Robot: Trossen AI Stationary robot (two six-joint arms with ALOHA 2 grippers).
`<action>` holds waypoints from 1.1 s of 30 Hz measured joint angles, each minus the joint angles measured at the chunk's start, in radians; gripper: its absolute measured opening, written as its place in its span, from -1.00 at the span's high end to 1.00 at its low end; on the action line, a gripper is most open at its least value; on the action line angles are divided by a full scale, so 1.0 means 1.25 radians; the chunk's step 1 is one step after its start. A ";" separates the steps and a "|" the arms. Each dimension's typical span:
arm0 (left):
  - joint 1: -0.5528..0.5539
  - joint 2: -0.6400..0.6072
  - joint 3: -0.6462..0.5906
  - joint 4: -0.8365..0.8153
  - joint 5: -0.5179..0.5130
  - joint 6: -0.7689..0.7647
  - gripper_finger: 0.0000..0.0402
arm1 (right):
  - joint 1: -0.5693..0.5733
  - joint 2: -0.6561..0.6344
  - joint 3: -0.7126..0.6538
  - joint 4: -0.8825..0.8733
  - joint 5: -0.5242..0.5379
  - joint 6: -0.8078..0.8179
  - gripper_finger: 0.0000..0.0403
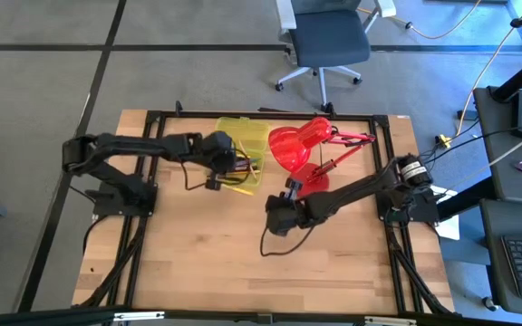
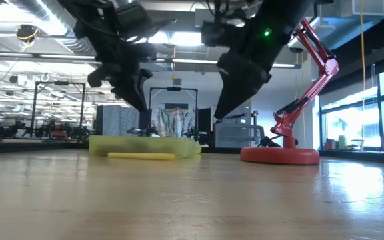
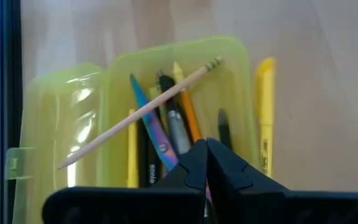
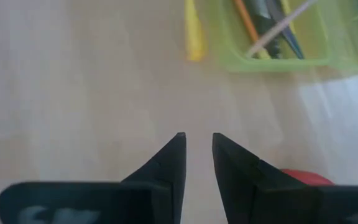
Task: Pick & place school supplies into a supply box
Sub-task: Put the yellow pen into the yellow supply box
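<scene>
High view: translucent yellow-green plastic supply box sits by the desk's far edge, beside one red desk lamp. Left gripper hovers over it; right gripper mid-desk.

Left wrist view: fingers together, empty. Roughly six pens inside; one wooden pencil lies propped across the rim and may roll out.

Right wrist view: fingers slightly apart. One yellow highlighter outside the box may get nudged away.

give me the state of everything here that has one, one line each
supply box: lid open, several pens and pencils inside
wooden pencil: lying slanted across the box, resting over the other pens
yellow marker: on the table beside the box, outside it
red lamp: standing on the table, head bent down
left pincer: shut, empty, above the box
right pincer: slightly open, empty, above bare table
</scene>
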 joint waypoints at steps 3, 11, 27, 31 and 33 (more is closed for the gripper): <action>0.045 0.005 0.001 0.012 0.020 0.018 1.00 | -0.022 0.000 0.000 -0.018 0.000 -0.001 0.58; 0.064 0.006 0.001 0.014 0.038 -0.076 0.93 | -0.045 0.000 0.000 -0.044 0.000 -0.001 0.58; 0.049 0.006 0.001 0.013 0.076 -0.048 0.46 | -0.078 -0.001 -0.308 0.723 -0.105 -0.194 0.58; 0.060 -0.026 -0.024 0.059 0.128 -0.050 0.24 | -0.108 -0.001 -0.362 0.859 -0.202 -0.205 0.58; 0.068 -0.053 -0.061 0.132 0.199 -0.062 0.16 | -0.119 -0.001 -0.372 0.867 -0.222 -0.204 0.58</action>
